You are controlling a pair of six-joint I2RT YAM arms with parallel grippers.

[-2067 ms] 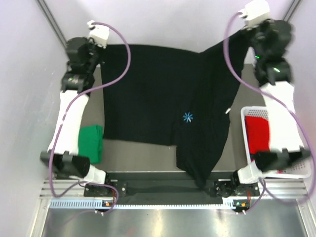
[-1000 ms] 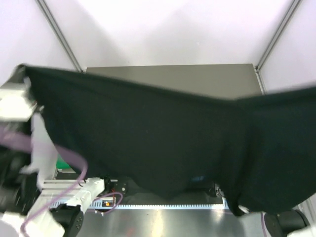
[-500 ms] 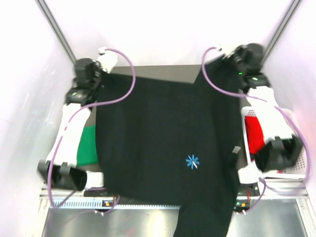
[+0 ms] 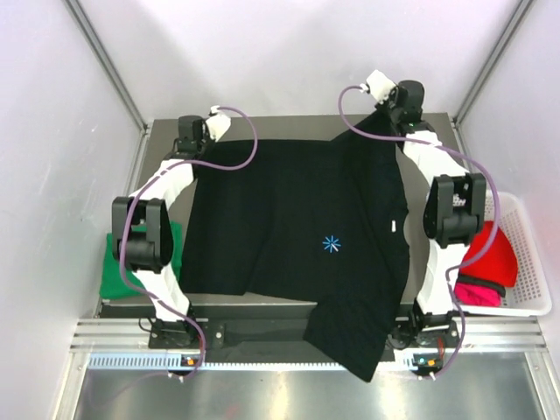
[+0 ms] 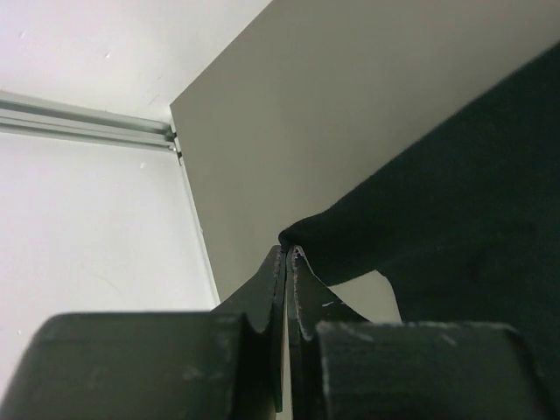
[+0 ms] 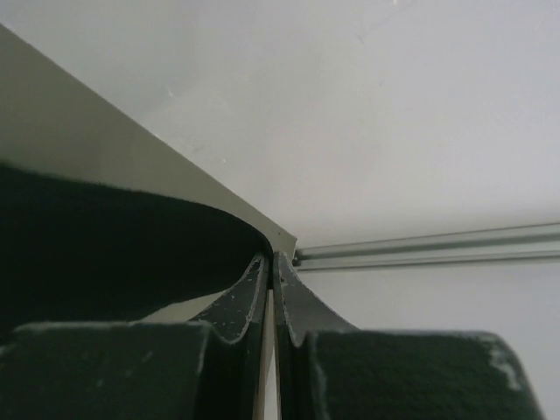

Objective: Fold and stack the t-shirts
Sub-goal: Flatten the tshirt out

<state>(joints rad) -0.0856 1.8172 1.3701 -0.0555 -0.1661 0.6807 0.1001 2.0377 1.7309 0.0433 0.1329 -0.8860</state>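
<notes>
Black t-shirt (image 4: 297, 227) is hanging spread between green t-shirt (image 4: 109, 271) and basket (image 4: 532, 267). We are clamping its far corners in left gripper (image 5: 286, 252) and right gripper (image 6: 269, 258).

Bright even light, seemingly from above, soft shadows, wrist-view foregrounds blurred.

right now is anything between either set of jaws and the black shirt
Nothing visible. The left jaws and right jaws are each shut on the far edge of the black t-shirt, which hangs spread from the grippers.
</notes>
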